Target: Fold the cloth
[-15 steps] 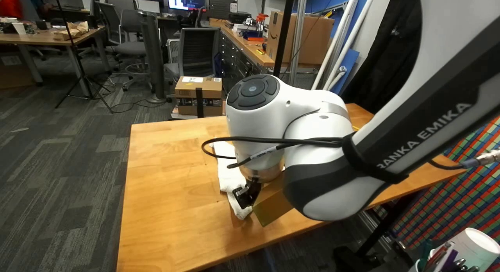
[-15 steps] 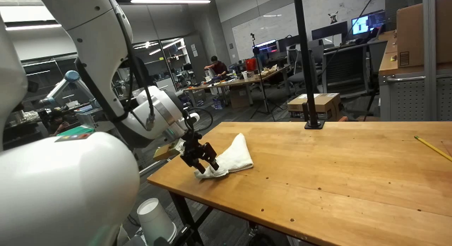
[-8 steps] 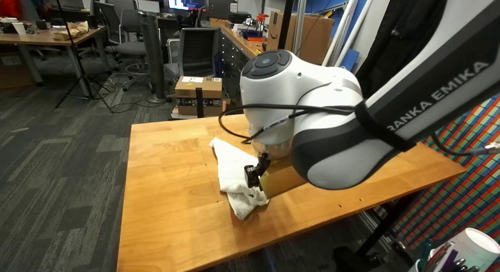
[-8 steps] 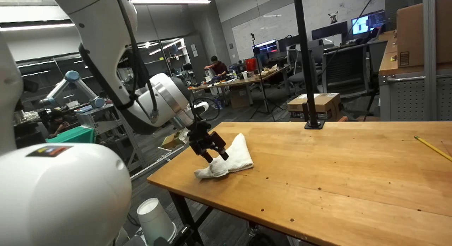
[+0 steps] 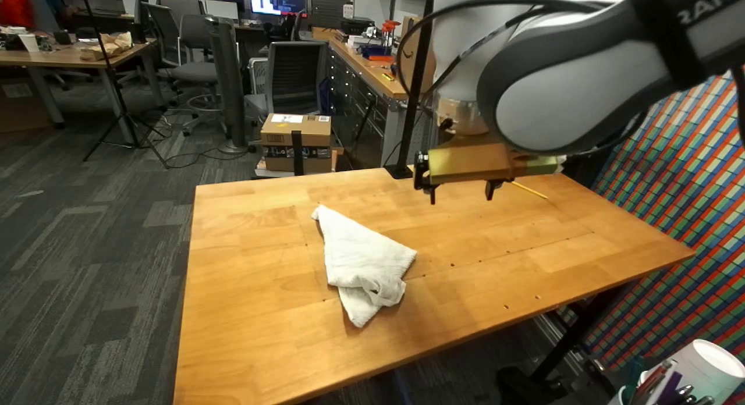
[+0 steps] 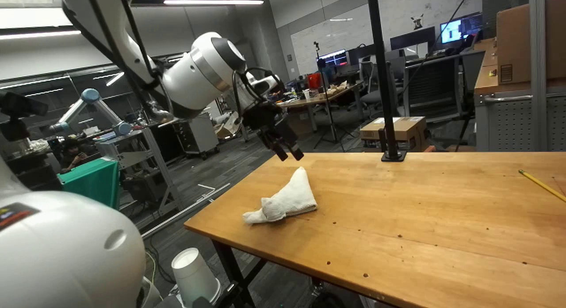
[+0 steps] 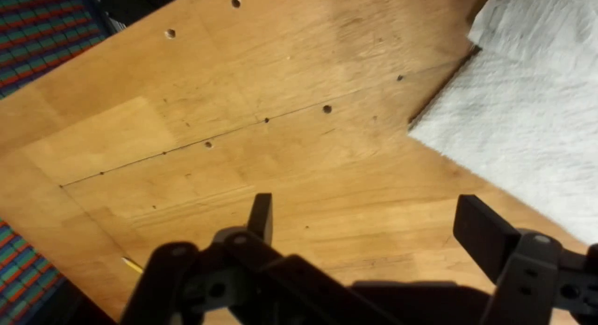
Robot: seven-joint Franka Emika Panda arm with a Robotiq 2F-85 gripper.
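A white cloth (image 5: 364, 256) lies on the wooden table (image 5: 250, 329), in a roughly triangular shape with a bunched, flipped-over part at one end. The cloth also shows in an exterior view (image 6: 295, 195), with one thin end toward the table's edge. In the wrist view the cloth (image 7: 528, 110) fills the upper right and runs out of frame. My gripper (image 5: 461, 198) is open and empty, raised above the table and apart from the cloth. It also shows in an exterior view (image 6: 290, 156). In the wrist view the fingers (image 7: 364, 199) are wide apart with only table between them.
A yellow pencil (image 6: 541, 186) lies on the table; it also shows in the wrist view (image 7: 132, 264). A black post (image 6: 384, 82) is fixed at the table's edge. Cardboard boxes (image 5: 297, 143) stand beyond that edge. An upturned white container (image 6: 194, 272) is below the table's edge.
My gripper has risen from beside the cloth's bunched end and moved away from it, over the table toward the post side. The cloth is uncovered now and has hardly moved.
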